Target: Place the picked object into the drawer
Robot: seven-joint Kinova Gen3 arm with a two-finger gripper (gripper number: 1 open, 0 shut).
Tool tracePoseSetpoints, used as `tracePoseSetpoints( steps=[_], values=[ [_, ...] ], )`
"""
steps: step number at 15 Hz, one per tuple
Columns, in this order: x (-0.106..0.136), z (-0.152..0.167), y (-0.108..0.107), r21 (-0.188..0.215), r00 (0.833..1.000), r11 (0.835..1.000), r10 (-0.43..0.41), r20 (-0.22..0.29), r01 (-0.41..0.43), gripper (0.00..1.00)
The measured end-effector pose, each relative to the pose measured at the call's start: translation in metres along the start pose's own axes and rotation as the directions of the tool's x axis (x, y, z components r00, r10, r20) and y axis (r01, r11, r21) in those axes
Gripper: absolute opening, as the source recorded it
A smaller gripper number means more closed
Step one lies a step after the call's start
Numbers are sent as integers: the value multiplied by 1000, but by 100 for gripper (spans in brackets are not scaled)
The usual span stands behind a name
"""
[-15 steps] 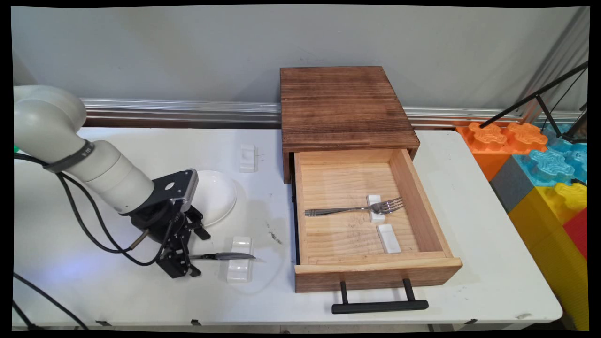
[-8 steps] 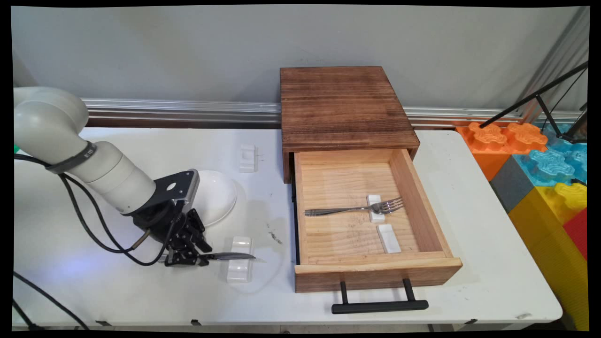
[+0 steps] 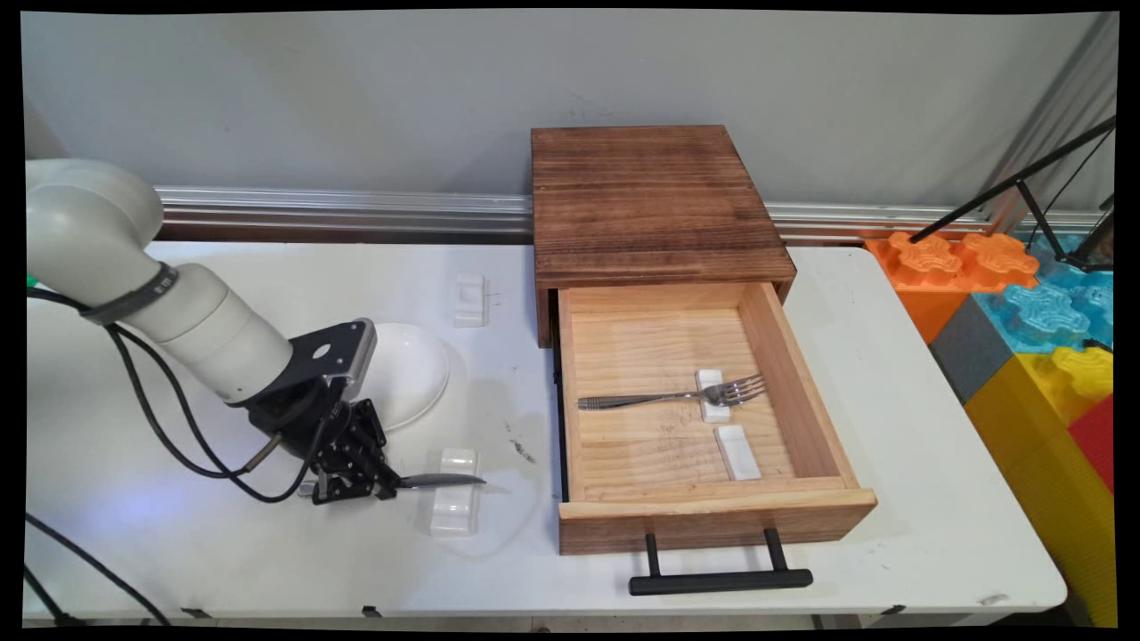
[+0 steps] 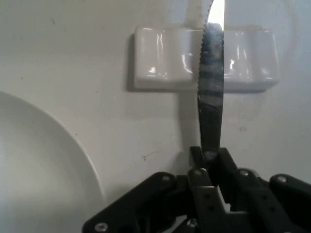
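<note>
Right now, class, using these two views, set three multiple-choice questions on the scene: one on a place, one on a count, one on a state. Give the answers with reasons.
1. Where does the fork lie?
A. in the open drawer
B. on the plate
C. on the cabinet top

2. How many small white rests show in all?
A. two
B. four
C. six

3. What is the gripper doing?
A. hanging open
B. shut on the knife
C. holding the plate

Answers:
1. A, its neck rests on a rest inside.
2. B, two on the table, two in the drawer.
3. B, the fingers pinch the blade's base.
</note>
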State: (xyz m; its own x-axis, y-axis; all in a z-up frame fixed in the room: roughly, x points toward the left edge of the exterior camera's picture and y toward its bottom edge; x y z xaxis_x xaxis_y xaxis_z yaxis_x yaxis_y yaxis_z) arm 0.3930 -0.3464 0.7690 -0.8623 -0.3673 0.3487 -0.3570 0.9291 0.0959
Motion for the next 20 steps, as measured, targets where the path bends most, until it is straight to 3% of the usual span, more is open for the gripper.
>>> tracePoseSetpoints(
  steps=[9,16,20],
  values=[
    [37,-57,-3,1,999,1000,-16,-33,16,0],
    [86,-107,-9,15,998,999,-49,-45,50,0],
    [126,-124,-15,8,997,999,-47,-64,47,0]
  ],
)
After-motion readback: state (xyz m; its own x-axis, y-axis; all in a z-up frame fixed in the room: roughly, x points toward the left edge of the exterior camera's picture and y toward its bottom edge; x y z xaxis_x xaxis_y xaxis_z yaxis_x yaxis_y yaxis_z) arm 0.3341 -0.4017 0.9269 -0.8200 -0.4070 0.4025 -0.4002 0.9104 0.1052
